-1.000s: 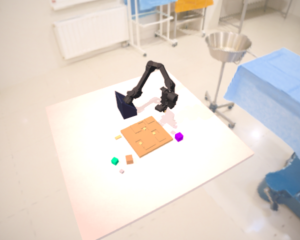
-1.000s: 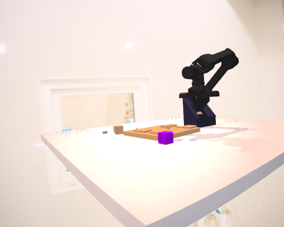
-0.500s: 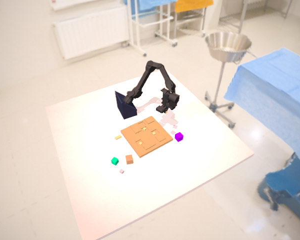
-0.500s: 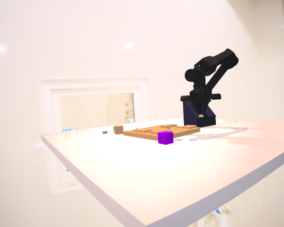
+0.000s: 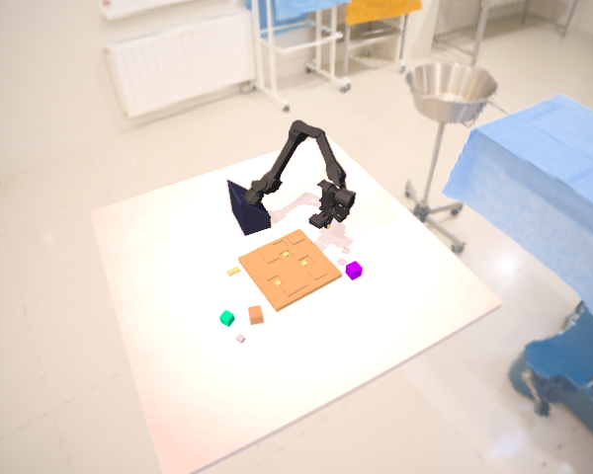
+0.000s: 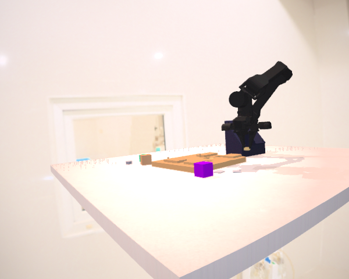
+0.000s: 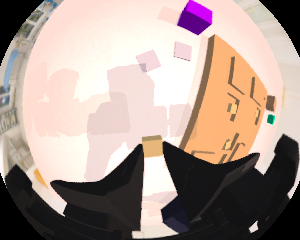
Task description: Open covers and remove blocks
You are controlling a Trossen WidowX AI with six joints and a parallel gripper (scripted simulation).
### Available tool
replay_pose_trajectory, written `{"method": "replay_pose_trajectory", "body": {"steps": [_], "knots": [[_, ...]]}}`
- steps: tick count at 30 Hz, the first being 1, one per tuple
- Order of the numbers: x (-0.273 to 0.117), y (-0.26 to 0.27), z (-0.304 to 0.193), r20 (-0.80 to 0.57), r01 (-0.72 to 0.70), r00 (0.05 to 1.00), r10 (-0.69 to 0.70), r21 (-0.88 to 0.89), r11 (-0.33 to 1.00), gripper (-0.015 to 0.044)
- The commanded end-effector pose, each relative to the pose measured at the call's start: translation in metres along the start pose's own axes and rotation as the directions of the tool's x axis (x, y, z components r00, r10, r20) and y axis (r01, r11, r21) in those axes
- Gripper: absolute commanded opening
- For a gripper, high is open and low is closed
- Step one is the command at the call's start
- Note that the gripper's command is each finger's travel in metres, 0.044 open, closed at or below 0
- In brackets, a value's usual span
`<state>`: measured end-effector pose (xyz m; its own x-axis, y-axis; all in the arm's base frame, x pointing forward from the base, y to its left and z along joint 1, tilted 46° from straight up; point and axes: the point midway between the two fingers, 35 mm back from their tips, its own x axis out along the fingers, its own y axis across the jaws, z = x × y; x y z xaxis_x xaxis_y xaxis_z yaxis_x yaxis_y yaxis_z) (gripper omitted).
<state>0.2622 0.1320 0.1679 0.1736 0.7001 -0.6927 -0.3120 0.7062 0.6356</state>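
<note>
My gripper (image 5: 328,224) (image 6: 246,147) (image 7: 153,144) is shut on a small tan block, held above the table beside the puzzle board (image 5: 260,274) (image 6: 168,166) (image 7: 220,75), near the robot's base. The board has raised orange covers with dark edges and three small yellow pieces (image 5: 285,254) (image 5: 303,263) (image 5: 278,282) on it. How far each cover stands open is hard to tell. On the table beside the board lie a yellow bar (image 5: 232,271) and two flat pale tiles (image 5: 346,250) (image 5: 342,261) (image 7: 148,60) (image 7: 183,51).
A purple cube (image 5: 353,270) (image 6: 203,169) (image 7: 195,17) stands right of the board. An orange-brown cube (image 5: 255,314) (image 6: 145,159), a green cube (image 5: 226,317) (image 7: 271,119) and a small greyish block (image 5: 240,338) (image 6: 128,162) lie off its near left corner. The navy base (image 5: 250,216) stands behind.
</note>
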Motion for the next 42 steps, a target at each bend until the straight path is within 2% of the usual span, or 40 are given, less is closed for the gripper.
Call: {"method": "replay_pose_trajectory", "body": {"steps": [1, 40, 42], "knots": [[0.007, -0.001, 0.0, -0.002, 0.003, 1.0, -0.003, 0.007, 1.0, 0.008], [0.067, 0.004, -0.005, 0.006, -0.009, 1.0, 0.009, 0.01, 1.0, 0.008], [0.064, 0.005, -0.004, 0.005, -0.011, 1.0, 0.011, 0.003, 1.0, 0.0132]]}}
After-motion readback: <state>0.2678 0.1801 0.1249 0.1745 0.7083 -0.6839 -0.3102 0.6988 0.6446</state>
